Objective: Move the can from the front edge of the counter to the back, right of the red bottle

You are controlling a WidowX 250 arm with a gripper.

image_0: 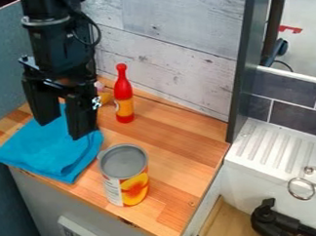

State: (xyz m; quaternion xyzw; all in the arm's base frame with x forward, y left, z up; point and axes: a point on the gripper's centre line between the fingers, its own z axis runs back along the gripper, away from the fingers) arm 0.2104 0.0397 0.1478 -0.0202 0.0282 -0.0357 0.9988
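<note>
The black gripper (61, 126) hangs at the upper left over a folded blue cloth (54, 153), its two fingers spread apart with nothing seen between them. The cloth lies on the wooden counter, and the right finger hides part of its upper area. Right of the gripper, a red bottle (123, 94) with an orange label stands upright near the back wall. In front, close to the cloth's right edge, stands an upright can (126, 182) with a fruit picture and a grey top. A small yellow and pink item (105, 96) is partly hidden behind the gripper.
The wooden counter (178, 148) meets a whitewashed plank wall (175, 65) at the back. A dark upright panel (242, 63) stands at its right rear corner. Farther right are a white ridged surface (269, 145), metal rings (301, 188) and a black device (275, 220).
</note>
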